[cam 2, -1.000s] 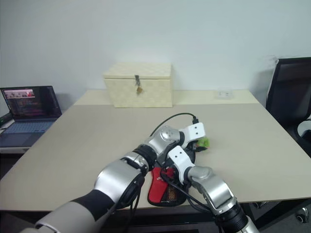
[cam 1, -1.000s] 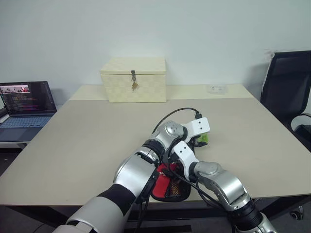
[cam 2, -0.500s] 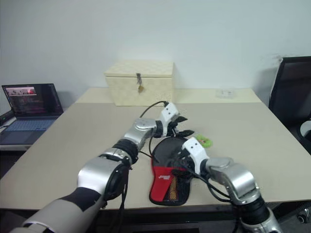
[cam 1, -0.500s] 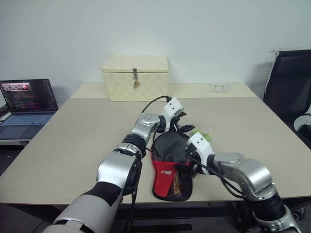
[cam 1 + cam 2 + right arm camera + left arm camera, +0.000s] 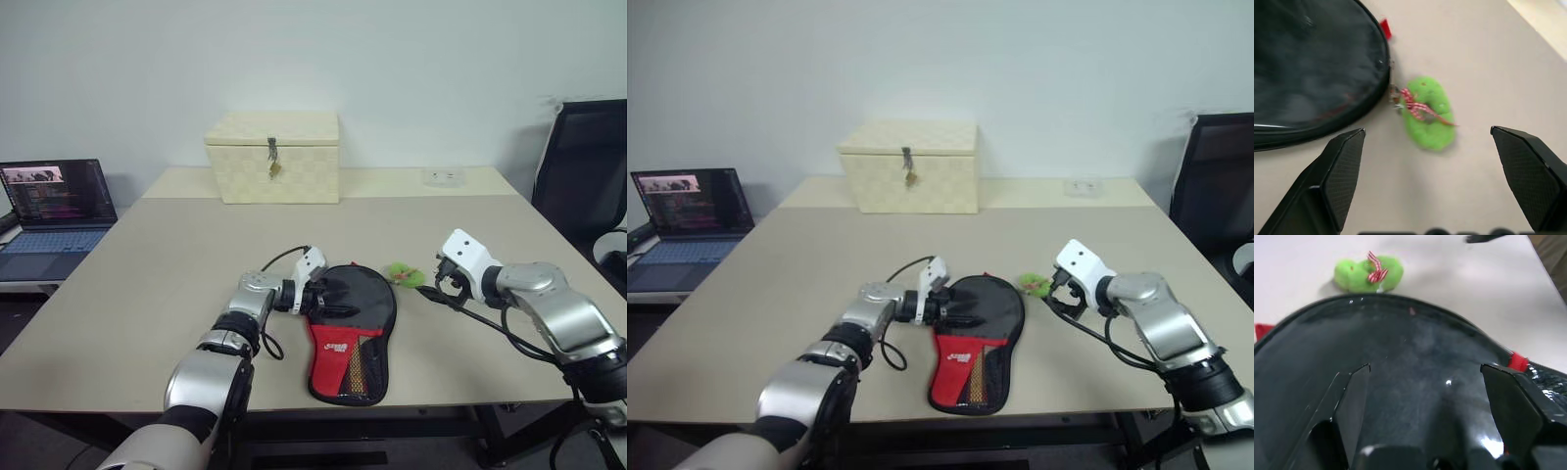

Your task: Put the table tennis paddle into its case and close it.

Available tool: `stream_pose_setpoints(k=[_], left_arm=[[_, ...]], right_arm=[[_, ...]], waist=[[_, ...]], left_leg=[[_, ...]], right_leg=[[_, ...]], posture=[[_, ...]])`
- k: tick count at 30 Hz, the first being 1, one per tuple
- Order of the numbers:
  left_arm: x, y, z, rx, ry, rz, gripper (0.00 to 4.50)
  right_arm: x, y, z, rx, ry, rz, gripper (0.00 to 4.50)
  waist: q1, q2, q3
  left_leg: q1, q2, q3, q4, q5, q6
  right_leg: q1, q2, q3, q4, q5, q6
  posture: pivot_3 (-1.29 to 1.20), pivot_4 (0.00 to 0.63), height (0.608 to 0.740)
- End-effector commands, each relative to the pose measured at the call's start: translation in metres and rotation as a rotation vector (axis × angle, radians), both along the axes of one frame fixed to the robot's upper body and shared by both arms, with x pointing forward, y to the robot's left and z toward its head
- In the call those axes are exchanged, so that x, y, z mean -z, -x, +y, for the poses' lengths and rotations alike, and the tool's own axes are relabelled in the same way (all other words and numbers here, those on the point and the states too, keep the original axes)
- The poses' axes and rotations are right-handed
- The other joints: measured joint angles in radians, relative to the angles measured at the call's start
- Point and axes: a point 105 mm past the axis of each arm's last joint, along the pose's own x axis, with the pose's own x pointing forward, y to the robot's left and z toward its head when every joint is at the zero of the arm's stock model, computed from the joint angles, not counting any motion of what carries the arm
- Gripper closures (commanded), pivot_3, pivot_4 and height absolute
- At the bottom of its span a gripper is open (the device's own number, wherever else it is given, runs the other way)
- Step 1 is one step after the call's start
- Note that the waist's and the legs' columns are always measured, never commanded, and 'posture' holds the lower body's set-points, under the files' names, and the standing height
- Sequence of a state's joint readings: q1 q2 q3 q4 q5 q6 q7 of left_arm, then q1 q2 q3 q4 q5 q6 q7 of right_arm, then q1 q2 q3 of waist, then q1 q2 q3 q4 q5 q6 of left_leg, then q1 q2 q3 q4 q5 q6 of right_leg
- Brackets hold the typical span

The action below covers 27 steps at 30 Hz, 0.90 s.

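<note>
The case (image 5: 359, 292) lies flat on the table near its front edge, round black end farthest from me, red mesh pocket (image 5: 345, 358) nearest. A green fuzzy charm (image 5: 402, 274) hangs on its zip pull at the upper right rim. The paddle is hidden. At the case's left rim my left gripper (image 5: 331, 303) points right, open, with its fingers (image 5: 1354, 396) spread just over the black fabric (image 5: 1415, 342). To the right of the charm (image 5: 1428, 117) my right gripper (image 5: 438, 282) is open, holds nothing and stands apart from the case (image 5: 1308, 63).
A cream latched box (image 5: 272, 157) stands at the back of the table (image 5: 147, 284). A small white socket block (image 5: 438, 177) lies at the back right. An open laptop (image 5: 54, 211) sits on a lower desk to the left, a black chair (image 5: 583, 166) to the right.
Both arms were crossed over the case and have swung apart. My left gripper went left and down to the case's left rim; my right gripper went right, past the green charm.
</note>
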<state>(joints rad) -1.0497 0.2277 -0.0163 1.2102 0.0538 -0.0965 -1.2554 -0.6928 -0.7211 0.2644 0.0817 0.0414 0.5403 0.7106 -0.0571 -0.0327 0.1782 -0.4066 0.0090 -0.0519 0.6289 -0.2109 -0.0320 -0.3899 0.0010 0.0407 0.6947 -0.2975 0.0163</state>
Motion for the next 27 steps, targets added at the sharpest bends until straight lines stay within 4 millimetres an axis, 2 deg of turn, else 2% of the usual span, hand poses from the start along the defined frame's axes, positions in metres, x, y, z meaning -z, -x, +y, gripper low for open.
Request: stream_pose_setpoints(k=[1, 6, 10, 13, 17, 25, 27], left_arm=[[-0.001, 0.000, -0.004, 0.014, -0.026, -0.038, 0.58], [-0.002, 0.002, -0.009, 0.030, -0.011, -0.031, 0.58], [-0.002, 0.003, -0.009, 0.037, -0.017, -0.035, 0.58], [-0.001, 0.004, -0.009, 0.043, -0.023, -0.034, 0.53], [0.004, 0.006, -0.009, 0.053, -0.035, -0.025, 0.53], [0.011, 0.009, -0.014, 0.056, -0.044, 0.000, 0.53], [0.014, 0.010, -0.017, 0.060, -0.047, 0.010, 0.53]], right_arm=[[0.002, -0.017, 0.004, -0.037, 0.084, -0.077, 0.00], [0.022, -0.048, -0.002, 0.005, 0.187, -0.110, 0.00], [0.033, -0.060, -0.006, 0.048, 0.195, -0.090, 0.00], [0.043, -0.062, -0.009, 0.075, 0.187, -0.043, 0.59], [0.049, -0.061, -0.010, 0.064, 0.188, -0.003, 1.87], [0.048, -0.058, -0.012, 0.039, 0.212, -0.009, 4.47], [0.046, -0.055, -0.019, 0.044, 0.233, -0.014, 4.47]], waist=[[0.001, 0.000, 0.000], [0.002, 0.000, 0.000], [0.000, 0.000, 0.000], [-0.001, 0.000, 0.000], [0.000, 0.000, 0.000], [0.001, 0.000, 0.000], [0.004, 0.000, 0.000]], left_leg=[[0.000, 0.000, 0.000, 0.000, 0.000, 0.000], [0.000, 0.001, 0.000, 0.000, 0.000, 0.000], [0.001, 0.001, 0.000, 0.000, 0.000, 0.000], [0.002, 0.001, 0.001, 0.000, 0.000, 0.000], [0.006, 0.001, 0.001, 0.000, 0.000, 0.000], [0.006, 0.001, 0.001, 0.000, 0.000, 0.000], [0.006, 0.001, 0.001, 0.000, 0.000, 0.000]], right_leg=[[0.000, 0.000, 0.000, 0.000, 0.000, -0.001], [0.000, -0.001, 0.000, 0.001, 0.001, -0.001], [0.000, -0.001, 0.000, 0.001, 0.001, -0.002], [0.001, -0.002, 0.001, 0.002, 0.001, -0.002], [0.005, -0.002, 0.001, 0.003, 0.001, -0.002], [0.005, -0.002, 0.001, 0.003, 0.001, -0.001], [0.005, -0.002, 0.001, 0.002, 0.001, -0.001]], posture=[[0.00, 0.150, 0.740], [0.00, 0.150, 0.740], [0.00, 0.150, 0.740], [0.00, 0.150, 0.740], [0.00, 0.150, 0.740], [0.00, 0.150, 0.740], [0.00, 0.150, 0.740]])
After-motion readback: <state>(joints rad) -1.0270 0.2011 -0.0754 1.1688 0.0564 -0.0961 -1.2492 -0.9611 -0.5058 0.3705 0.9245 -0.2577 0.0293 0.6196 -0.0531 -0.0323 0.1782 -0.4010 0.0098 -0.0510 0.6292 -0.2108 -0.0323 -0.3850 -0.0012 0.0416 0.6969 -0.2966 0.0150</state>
